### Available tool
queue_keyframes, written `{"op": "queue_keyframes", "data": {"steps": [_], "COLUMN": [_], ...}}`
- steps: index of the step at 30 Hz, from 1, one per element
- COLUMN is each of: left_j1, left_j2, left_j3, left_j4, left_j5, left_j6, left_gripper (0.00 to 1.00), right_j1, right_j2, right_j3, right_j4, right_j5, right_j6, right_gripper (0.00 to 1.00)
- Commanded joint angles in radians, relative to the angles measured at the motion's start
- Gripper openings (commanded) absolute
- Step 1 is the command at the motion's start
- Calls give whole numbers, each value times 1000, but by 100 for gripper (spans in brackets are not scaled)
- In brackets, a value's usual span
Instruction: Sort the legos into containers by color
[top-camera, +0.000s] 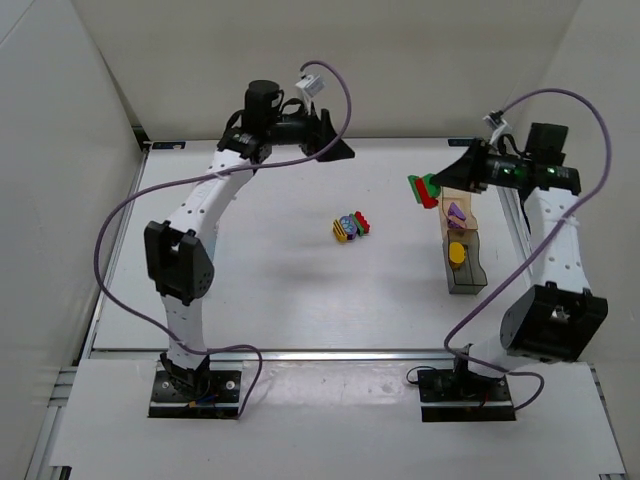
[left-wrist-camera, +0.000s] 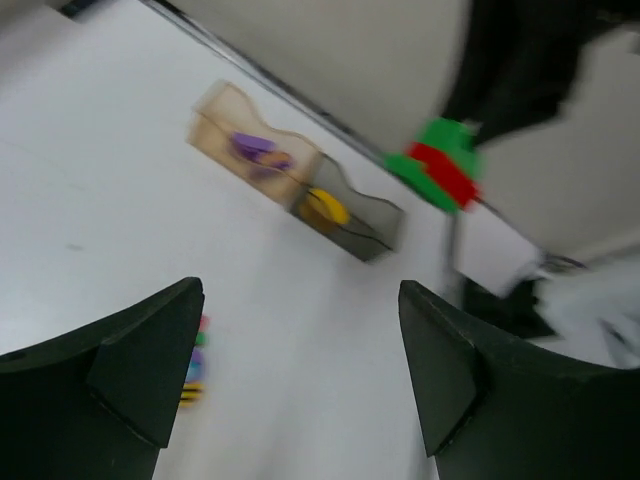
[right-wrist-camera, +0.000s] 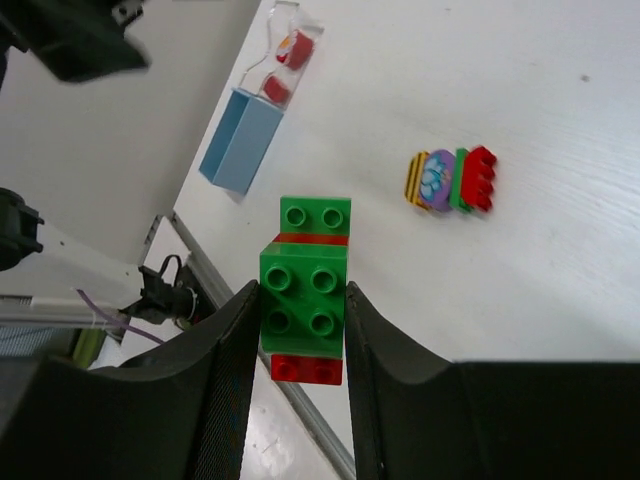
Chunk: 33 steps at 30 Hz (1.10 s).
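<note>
My right gripper is shut on a green and red lego stack and holds it in the air, left of the tan container. The right wrist view shows the stack clamped between the fingers. The tan container holds a purple lego. The dark smoky container holds a yellow lego. A mixed-colour lego stack lies mid-table. My left gripper is open and empty, high at the back. The light blue container and the clear container, with red legos in it, show only in the right wrist view.
White walls close in the table at the back and on both sides. A metal rail runs along the near edge. Purple cables loop above both arms. In the left wrist view the tan container and dark container stand end to end.
</note>
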Motion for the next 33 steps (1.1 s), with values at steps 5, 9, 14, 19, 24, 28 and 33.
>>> {"op": "queue_keyframes", "data": {"steps": [5,9,14,19,24,28,33], "left_j1": [47,57,89,109,118,118,118], "left_j2": [-210,-308,-347,-366,-383,-367,-350], "left_j3": [-432,-516,-539,-551,-576,-585,-581], "left_j4": [579,411,356,308,256,240,288], "left_j5": [575,583,566,495,391,374,391], "left_j6": [-529,-345,-267,-181,-74,-47,-64], "left_gripper": [89,90,90,91,91,91,91], "right_j1": [196,316,402,439,459,478,515], "right_j2": [215,326,387,392,372,351,346], "right_j3": [145,229,299,293,286,283,286], "right_j4": [359,528,531,530,525,524,516], "right_j5": [-228,-317,-362,-368,-368,-368,-375], "right_j6": [257,400,399,396,397,399,394], "right_gripper": [0,0,0,0,0,0,0]}}
